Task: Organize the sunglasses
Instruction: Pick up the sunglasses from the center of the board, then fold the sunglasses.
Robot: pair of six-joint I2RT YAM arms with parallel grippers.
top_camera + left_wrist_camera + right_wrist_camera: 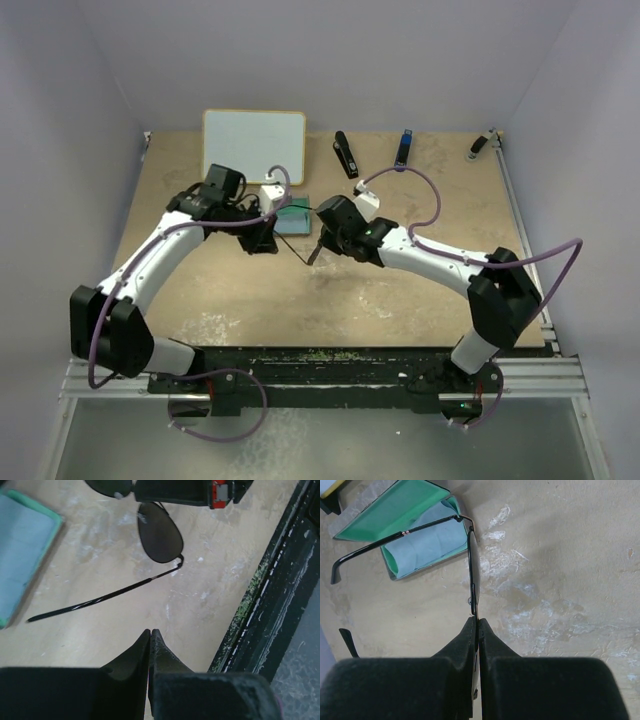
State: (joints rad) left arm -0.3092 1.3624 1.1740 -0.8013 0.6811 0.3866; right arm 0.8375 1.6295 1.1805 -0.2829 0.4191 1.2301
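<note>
Along the far edge of the table (pixel 400 300), a white board (pixel 254 146) lay at about 11 o'clock, a black stapler-like thing (pixel 345 154) at 12, a blue-and-black stick (pixel 403 148) at 1 and a small dark item (pixel 480 146) in the corner at 2. From where I stood the top was a tan, scuffed sheet, smeared with chalky white patches near the middle and dusted with green crumbs along its near edge. Pale lilac walls (pixel 400 60) closed it in at the back and on both sides, and metal rails (pixel 525 230) ran down the 3 o'clock side and across the front. Near the centre, a shade toward 12 o'clock, the sunglasses (pixel 160 535) were pinched by the right gripper (pixel 476 622). Its jaws were closed on the frame beside one lens, which stood edge-on above the fingers. One thin temple arm reached out toward 9 o'clock. Whether any part of the pair rested on the wood I could not tell. Just beyond them, at about 11 o'clock, an open case (pixel 395 510) showed its green lining with a light-blue cloth (pixel 427 545) lying in it. The left gripper (pixel 150 632) hung close at 9 o'clock of the pair, its two fingers pressed together with nothing between them.
</note>
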